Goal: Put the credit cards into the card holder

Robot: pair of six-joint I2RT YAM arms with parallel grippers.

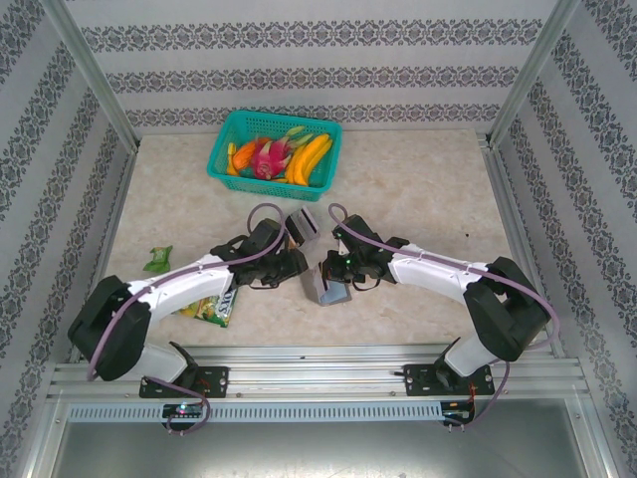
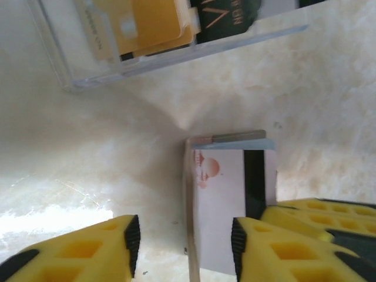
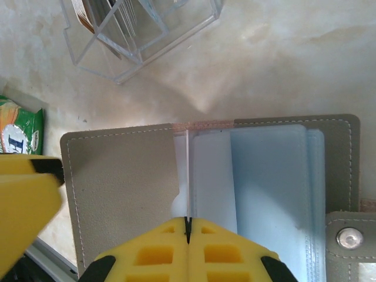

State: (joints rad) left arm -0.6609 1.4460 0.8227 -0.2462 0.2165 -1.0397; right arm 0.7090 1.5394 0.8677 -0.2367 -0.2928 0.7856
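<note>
One white card (image 2: 220,194) | lower corner hidden | card holder (image 3: 117,188) cropped below

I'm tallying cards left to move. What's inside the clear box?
The clear box holds overlapping tan-orange cards beside a dark card with gold lettering. Anything beneath the top cards is covered, and the picture's edge crops the rest, so a full count isn't possible.

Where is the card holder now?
Top view: the card holder lies between the left gripper and the right gripper, just nearer than the clear box.
</note>
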